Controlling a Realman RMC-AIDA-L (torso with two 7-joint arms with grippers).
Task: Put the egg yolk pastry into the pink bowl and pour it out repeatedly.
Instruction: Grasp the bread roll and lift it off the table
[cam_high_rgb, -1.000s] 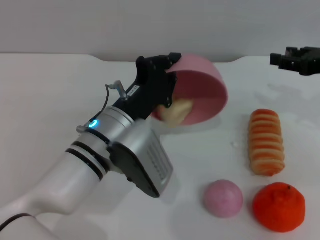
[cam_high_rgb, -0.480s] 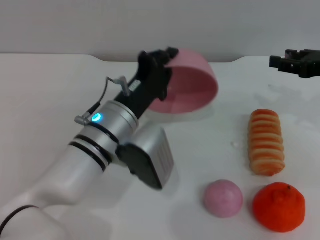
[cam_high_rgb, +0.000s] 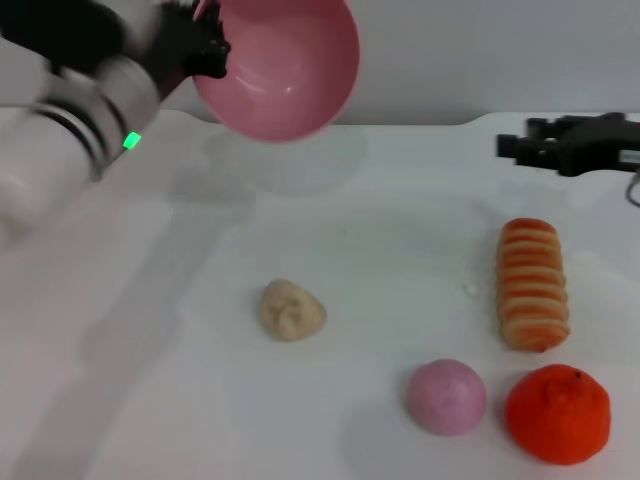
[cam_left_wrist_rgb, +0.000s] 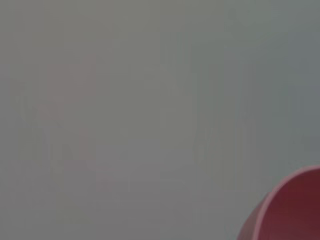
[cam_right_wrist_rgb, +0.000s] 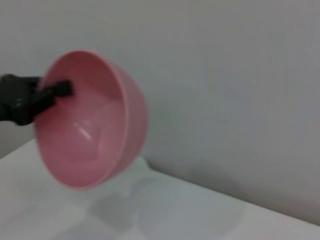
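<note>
The pink bowl (cam_high_rgb: 280, 65) is held high above the table's far side, tilted with its empty inside facing me. My left gripper (cam_high_rgb: 205, 40) is shut on its rim at the upper left. The bowl also shows in the right wrist view (cam_right_wrist_rgb: 90, 117), with the left gripper's dark fingers (cam_right_wrist_rgb: 30, 97) on its rim, and its edge shows in the left wrist view (cam_left_wrist_rgb: 287, 207). The egg yolk pastry (cam_high_rgb: 292, 309) lies loose on the white table (cam_high_rgb: 150, 400) near the middle, well below the bowl. My right gripper (cam_high_rgb: 525, 143) hovers at the far right.
A long orange-and-cream ridged bread roll (cam_high_rgb: 533, 283) lies at the right. A smooth pink ball (cam_high_rgb: 446, 396) and an orange fruit (cam_high_rgb: 557, 413) sit at the front right. A grey wall stands behind the table.
My left arm has swung to the left, carrying the raised bowl with it. The pastry has dropped out and now lies on the table. The right gripper has shifted slightly left.
</note>
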